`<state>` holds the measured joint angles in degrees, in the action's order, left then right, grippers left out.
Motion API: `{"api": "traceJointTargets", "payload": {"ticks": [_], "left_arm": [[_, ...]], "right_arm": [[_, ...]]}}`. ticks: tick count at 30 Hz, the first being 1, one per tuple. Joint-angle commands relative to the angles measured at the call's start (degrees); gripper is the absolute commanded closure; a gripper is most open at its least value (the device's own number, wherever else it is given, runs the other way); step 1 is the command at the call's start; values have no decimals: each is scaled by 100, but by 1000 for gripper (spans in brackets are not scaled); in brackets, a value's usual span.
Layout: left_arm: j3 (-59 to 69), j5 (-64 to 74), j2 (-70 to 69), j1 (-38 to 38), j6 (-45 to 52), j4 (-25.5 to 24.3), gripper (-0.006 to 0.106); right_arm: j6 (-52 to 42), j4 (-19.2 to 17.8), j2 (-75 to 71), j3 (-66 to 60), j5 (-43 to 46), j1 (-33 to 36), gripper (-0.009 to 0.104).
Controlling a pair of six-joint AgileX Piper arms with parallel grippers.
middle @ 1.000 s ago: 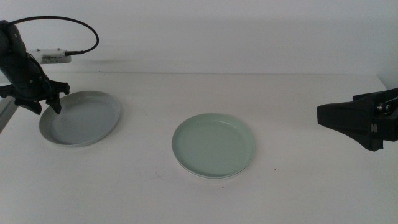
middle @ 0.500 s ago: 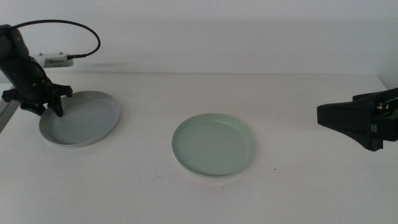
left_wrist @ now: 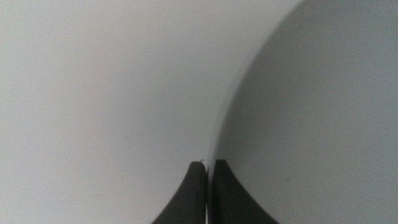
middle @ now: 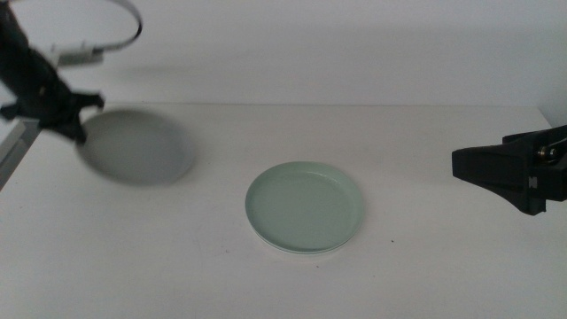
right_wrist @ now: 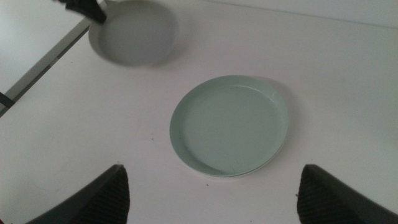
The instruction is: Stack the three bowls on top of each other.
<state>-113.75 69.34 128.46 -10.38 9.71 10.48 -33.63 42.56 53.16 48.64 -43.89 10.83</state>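
My left gripper [middle: 73, 126] is shut on the rim of the light grey-blue bowl [middle: 137, 146] and holds it tilted above the table at the far left. In the left wrist view the two jaws [left_wrist: 208, 163] pinch the bowl's rim [left_wrist: 311, 112]. The pale mint green bowl [middle: 304, 206] sits in the middle of the table on the white bowl [middle: 292, 252], of which only a thin rim shows. The right wrist view shows the mint bowl [right_wrist: 230, 124] and the lifted grey-blue bowl [right_wrist: 134, 31]. My right gripper [middle: 496, 173] waits open at the right edge.
A metal rail [middle: 13, 151] runs along the table's left edge. A small white device [middle: 75, 55] with a black cable is mounted on my left arm. The white table [middle: 425, 266] stretches between the stack and the right arm.
My left gripper closed on the grey-blue bowl's rim and lifted it off the table, moving it up and a little to the right. The right arm has not moved.
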Motion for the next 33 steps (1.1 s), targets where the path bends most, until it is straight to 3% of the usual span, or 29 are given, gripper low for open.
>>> {"api": "traceJointTargets", "payload": {"ticks": [1, 4, 7, 11, 15, 26, 30, 33], "left_arm": [[-21, 63, -478, 343, 131, 607, 102], [-21, 63, -730, 941, 202, 1020, 102], [-21, 63, -761, 1719, 184, 1089, 102], [-10, 63, -641, 2574, 70, 871, 102], [-10, 63, -364, 3138, -276, 251, 102], [-10, 63, 136, 3334, -377, 394, 102], [-10, 63, 148, 3334, -689, -52, 99], [-10, 63, 148, 3334, -735, -341, 91]], "right_arm": [[-74, 24, -22, -31, 32, -47, 2], [-74, 24, -22, -31, 32, -47, 2], [-74, 24, -22, -31, 32, -47, 2], [-74, 24, -22, -31, 32, -47, 2], [-72, 24, -22, -31, 51, -47, 2], [-72, 24, -22, -31, 51, -47, 2], [-72, 24, -22, -31, 51, -47, 2], [-72, 24, -22, -31, 51, -47, 2]]}}
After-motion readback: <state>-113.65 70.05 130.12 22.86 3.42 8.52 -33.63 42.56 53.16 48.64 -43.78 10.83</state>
